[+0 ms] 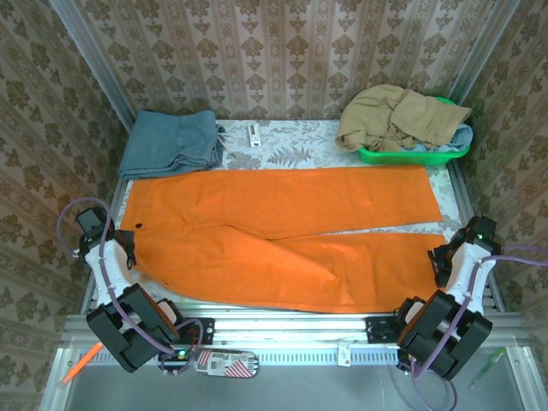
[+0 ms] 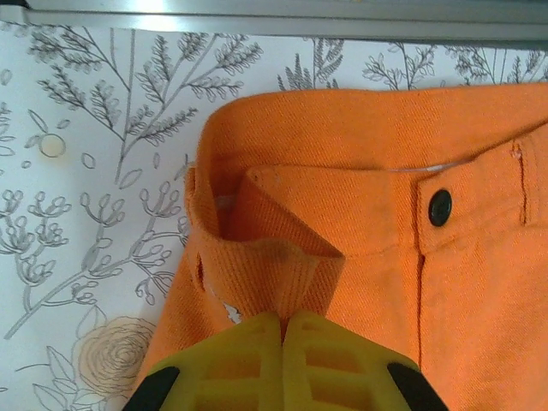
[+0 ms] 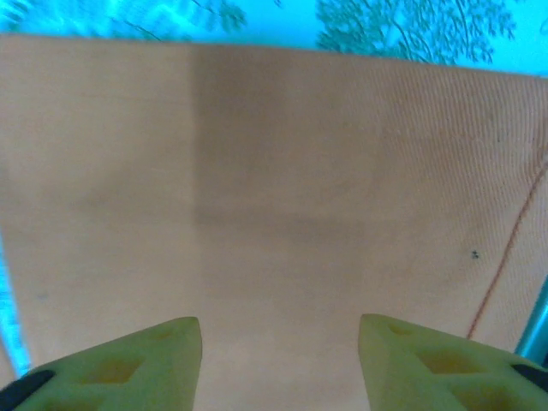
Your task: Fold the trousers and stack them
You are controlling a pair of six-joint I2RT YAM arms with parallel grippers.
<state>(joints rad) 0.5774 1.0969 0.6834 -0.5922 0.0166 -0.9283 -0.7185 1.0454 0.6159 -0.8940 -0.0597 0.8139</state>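
Where left gripper (image 2: 281,320) pinches trousers (image 2: 360,141) waistband | wrist close-up: black button (image 2: 440,207)

Trousers (image 1: 282,231): bright orange, laid flat, waistband at left, 2 legs extending right; waistband corner puckered upward.

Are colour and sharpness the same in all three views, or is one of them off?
Top external view: even light, sharp, the trousers bright orange. Left wrist view: sharp too, the weave and the black button clear. Right wrist view: soft, with a cyan cast; the trousers look pale tan, the table turquoise.
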